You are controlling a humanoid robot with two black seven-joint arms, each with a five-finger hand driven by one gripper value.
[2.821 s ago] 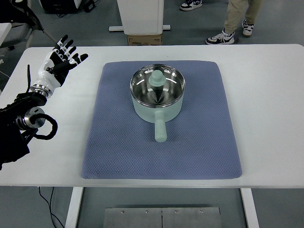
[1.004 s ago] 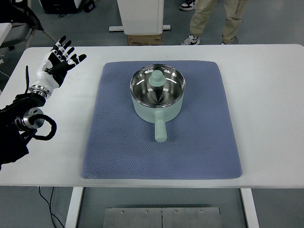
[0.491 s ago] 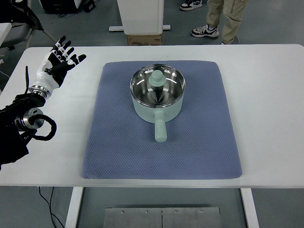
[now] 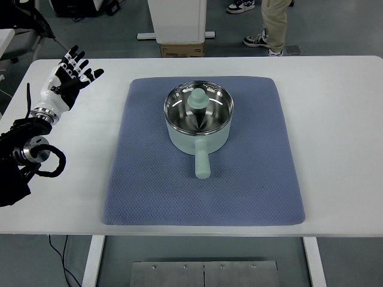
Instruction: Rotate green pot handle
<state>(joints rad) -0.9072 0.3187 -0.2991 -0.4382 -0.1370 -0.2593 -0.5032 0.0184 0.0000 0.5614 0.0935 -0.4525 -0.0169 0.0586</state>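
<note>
— Where is the robot's left hand (image 4: 67,76), and how do its fingers stand?

— Raised over the far left part of the white rectangular table (image 4: 341,119), fingers spread apart and holding nothing. It is well apart from the blue-grey quilted cloth mat (image 4: 251,191); bare tabletop lies between the hand and the mat's left edge.

— And around the mat?

— White table shows on every side of it: wide strips left and right, narrower ones at the far edge and the near edge.

— The task's thing?

— The pale green round metal pot (image 4: 198,116) stands upright on the far middle of the mat. Its shiny steel inside shows through the clear lid. The short pale green cylindrical handle (image 4: 201,162) sticks straight out toward the near edge, its end resting over open mat.

— Anything on the pot?

— A pale green knob stands on top of its clear lid.

— Beyond the table?

— A person's trouser leg and shoe (image 4: 264,39) on the grey floor, and a cardboard box (image 4: 182,49) under a white stand.
</note>
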